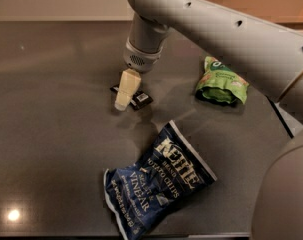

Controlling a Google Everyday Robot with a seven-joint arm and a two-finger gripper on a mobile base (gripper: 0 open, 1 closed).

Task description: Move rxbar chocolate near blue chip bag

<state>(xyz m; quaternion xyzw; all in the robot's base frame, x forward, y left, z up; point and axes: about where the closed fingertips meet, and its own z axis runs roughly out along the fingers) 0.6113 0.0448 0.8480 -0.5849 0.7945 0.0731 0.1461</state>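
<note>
The rxbar chocolate is a small flat black wrapper lying on the dark tabletop, left of centre. My gripper hangs from the grey arm and comes down over the bar's left end, hiding part of it. Its tip is at or just above the table. The blue chip bag with white Kettle lettering lies crinkled toward the front, a short way below and to the right of the bar, apart from it.
A smaller green snack bag lies at the right, behind the blue bag. The grey arm spans the upper right of the view. The table's front edge runs along the bottom, and its right edge shows past the green bag.
</note>
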